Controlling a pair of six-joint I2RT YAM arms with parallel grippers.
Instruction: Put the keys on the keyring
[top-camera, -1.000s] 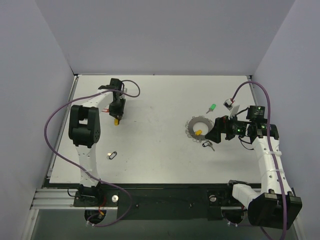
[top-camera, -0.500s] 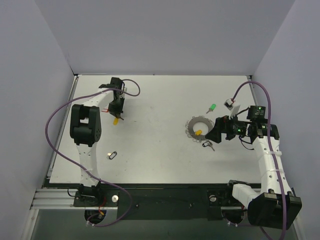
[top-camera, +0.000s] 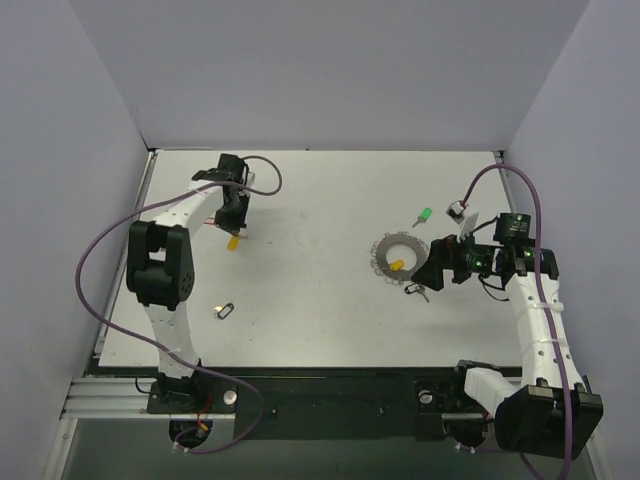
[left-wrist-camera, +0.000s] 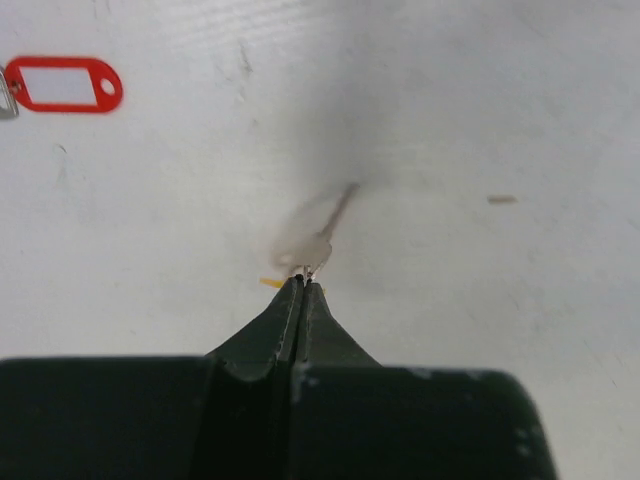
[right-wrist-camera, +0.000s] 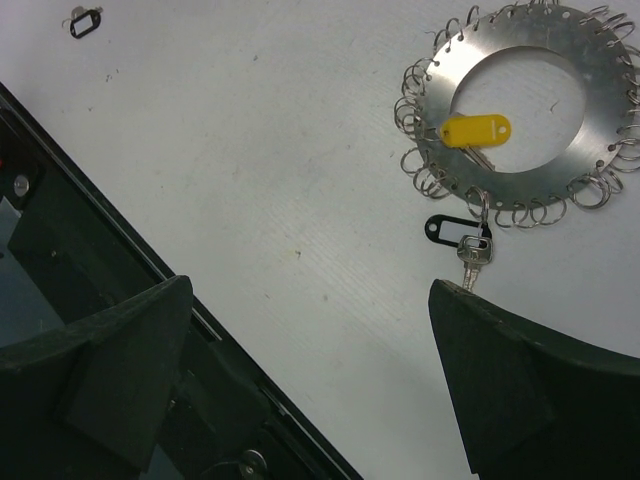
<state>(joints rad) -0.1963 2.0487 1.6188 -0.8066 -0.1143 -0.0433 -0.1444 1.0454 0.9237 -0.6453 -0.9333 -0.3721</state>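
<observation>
The keyring (right-wrist-camera: 600, 70) is a silver disc with wire loops round its rim, also seen right of centre from above (top-camera: 381, 256). A yellow key (right-wrist-camera: 475, 130) lies across it, and a black key (right-wrist-camera: 456, 228) hangs from a loop on its near rim. My right gripper (right-wrist-camera: 320, 370) hovers open just beside it (top-camera: 432, 268). At the far left my left gripper (left-wrist-camera: 303, 278) is shut, its tips pinching the small metal ring of another yellow key (top-camera: 232, 241); a sliver of its yellow tag (left-wrist-camera: 268, 283) shows, and its blade is blurred. A red key (left-wrist-camera: 65, 84) lies nearby.
A green key (top-camera: 424, 215) lies beyond the keyring. Another black key (top-camera: 224, 311) rests near the left front, also seen in the right wrist view (right-wrist-camera: 85, 22). The table's dark front rail (right-wrist-camera: 200, 330) runs under the right gripper. Grey walls enclose the table.
The left jaws have gone from partly open to shut at the yellow key, and the left arm's elbow has swung leftward. The right arm has barely moved.
</observation>
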